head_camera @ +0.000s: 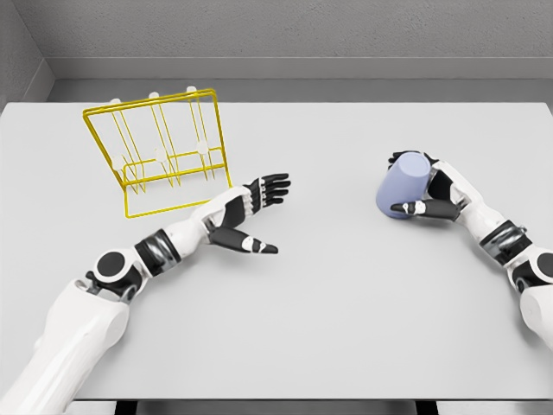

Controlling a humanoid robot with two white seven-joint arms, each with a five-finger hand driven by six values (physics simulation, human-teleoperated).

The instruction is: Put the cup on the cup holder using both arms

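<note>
A pale lavender cup [403, 185] sits at the right of the white table [346, 303], tilted slightly. My right hand [428, 186] wraps it from the right side, thumb across its lower front and fingers curled behind its upper part. The yellow wire cup holder [161, 151] with white-tipped pegs stands at the back left. Just right of and in front of the holder, my left hand [259, 212] hovers with fingers spread and thumb pointing right, holding nothing. A wide stretch of table separates the two hands.
A grey wall runs behind the table's far edge. The table's front edge lies near the bottom of the view, with my left forearm [130, 259] stretched across the lower left.
</note>
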